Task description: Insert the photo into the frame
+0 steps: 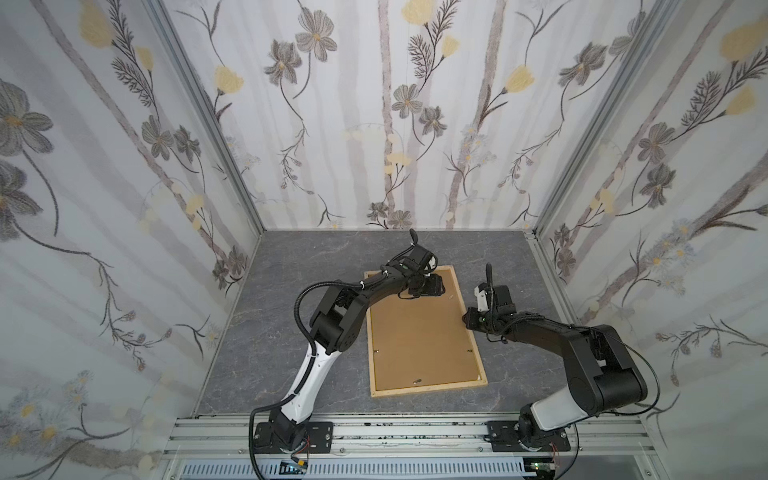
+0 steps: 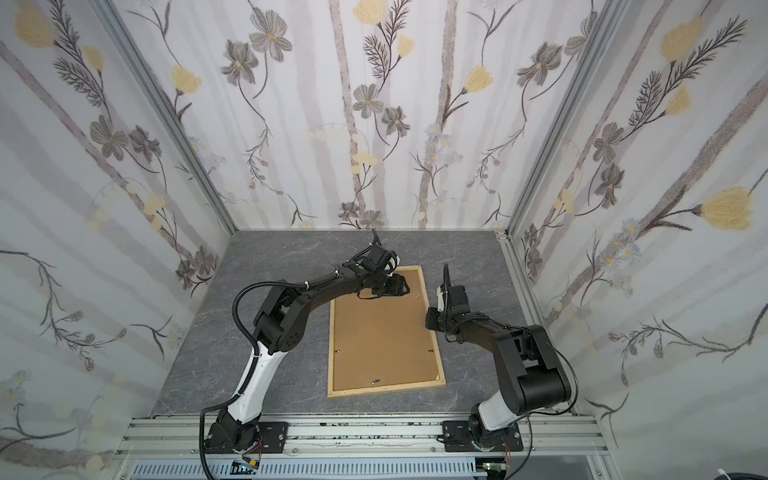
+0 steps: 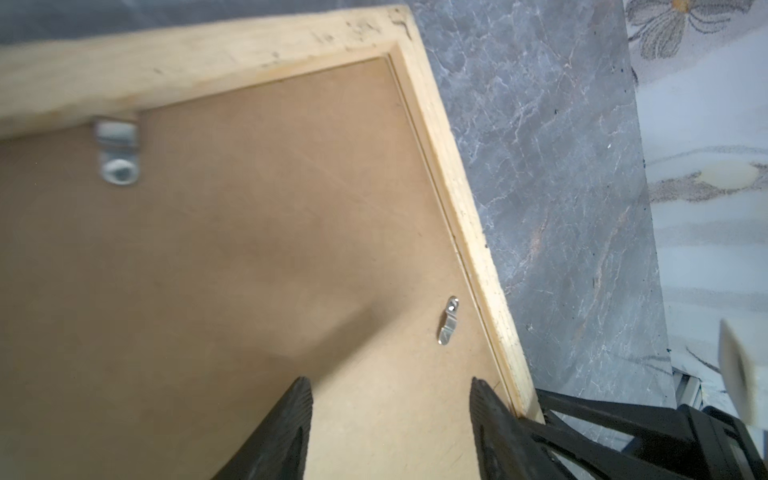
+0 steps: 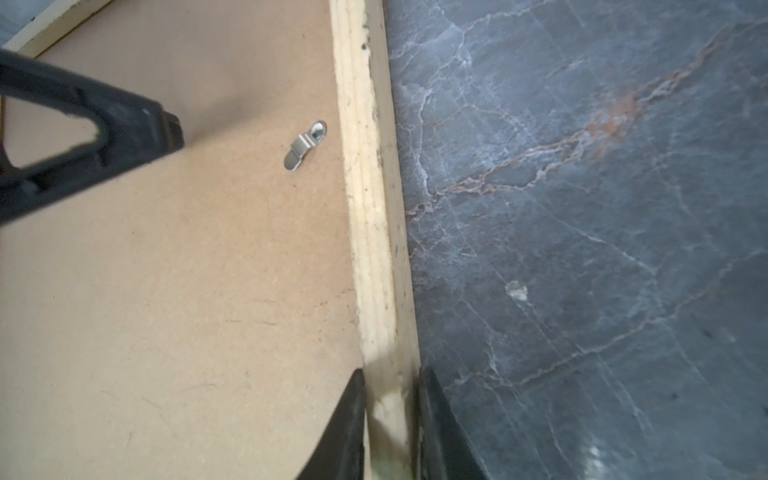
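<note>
- Here, right claw [image 4: 391, 372] clamped across a long strip of the frame [image 4: 365, 208], one finger on each side.
- Left claw [image 3: 390, 380] spread apart over the backing panel [image 3: 208, 270], a metal clip [image 3: 449, 320] just ahead of it.
- Flat on the counter [image 4: 582, 249], back up, beneath both claws: the frame.

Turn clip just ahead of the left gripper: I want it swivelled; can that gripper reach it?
Probably yes: the left gripper hovers open beside the turn clip, only bare backing board between.
</note>
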